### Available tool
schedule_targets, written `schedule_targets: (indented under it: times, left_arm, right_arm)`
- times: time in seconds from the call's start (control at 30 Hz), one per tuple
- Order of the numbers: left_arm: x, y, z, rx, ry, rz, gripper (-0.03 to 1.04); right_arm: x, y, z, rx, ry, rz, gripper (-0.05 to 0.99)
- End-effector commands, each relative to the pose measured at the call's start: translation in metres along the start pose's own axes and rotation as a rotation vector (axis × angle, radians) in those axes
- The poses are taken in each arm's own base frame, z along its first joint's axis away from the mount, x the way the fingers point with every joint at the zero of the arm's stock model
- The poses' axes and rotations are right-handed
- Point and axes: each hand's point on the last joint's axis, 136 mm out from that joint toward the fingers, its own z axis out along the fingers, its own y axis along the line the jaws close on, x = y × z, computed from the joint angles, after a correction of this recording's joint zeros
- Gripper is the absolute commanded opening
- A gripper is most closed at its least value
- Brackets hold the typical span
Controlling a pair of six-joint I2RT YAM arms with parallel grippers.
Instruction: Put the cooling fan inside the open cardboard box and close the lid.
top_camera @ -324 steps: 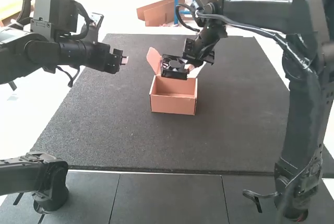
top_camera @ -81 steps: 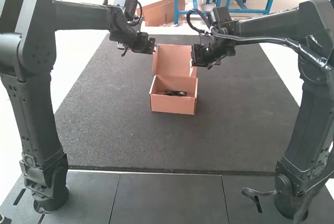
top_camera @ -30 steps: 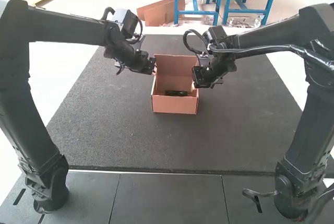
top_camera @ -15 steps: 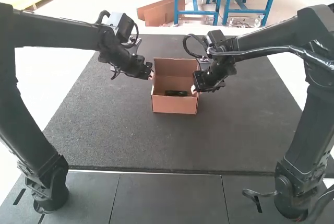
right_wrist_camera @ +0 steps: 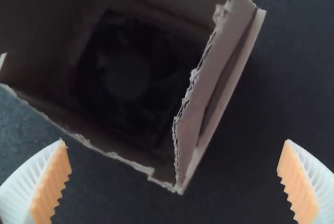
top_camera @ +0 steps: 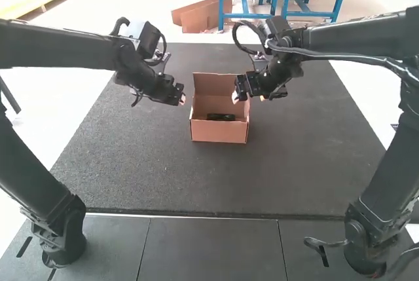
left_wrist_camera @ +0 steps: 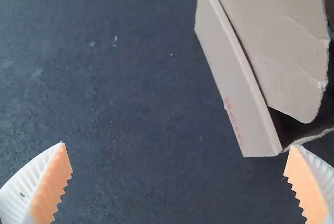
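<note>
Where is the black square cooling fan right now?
The fan lies on the floor of the open brown cardboard box, in the middle of the dark mat in the high view, with the left gripper and the right gripper flanking the box.

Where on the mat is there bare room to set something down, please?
The wide stretch of mat between the box and the near edge is bare, right across its width. It is crowded at both sides of the box, where the left jaws and right jaws hang open, and inside it, where the fan lies.
</note>
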Motion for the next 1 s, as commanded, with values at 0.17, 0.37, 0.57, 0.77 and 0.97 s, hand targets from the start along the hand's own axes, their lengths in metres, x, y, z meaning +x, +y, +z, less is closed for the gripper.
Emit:
schedule_targets:
  times: [0.17, 0.37, 0.57, 0.77, 0.97]
  left_arm:
    - [-0.060, 0.067, -0.021, -0.216, -0.180, -0.050, 0.97]
    - [-0.101, 0.054, -0.020, -0.193, -0.243, -0.029, 0.97]
    - [-0.132, 0.027, -0.015, -0.148, -0.281, 0.011, 0.97]
    - [-0.151, 0.001, -0.002, -0.102, -0.293, 0.041, 0.97]
    - [-0.165, -0.032, 0.011, -0.040, -0.296, 0.078, 0.97]
  right_arm:
    - [-0.032, -0.008, -0.048, 0.011, -0.173, -0.004, 0.91]
    - [-0.031, -0.010, -0.066, 0.014, -0.217, -0.025, 0.91]
    - [-0.028, -0.012, -0.078, 0.019, -0.239, -0.032, 0.91]
    - [-0.019, -0.020, -0.077, 0.027, -0.229, -0.016, 0.91]
    - [-0.015, -0.022, -0.075, 0.023, -0.221, -0.008, 0.91]
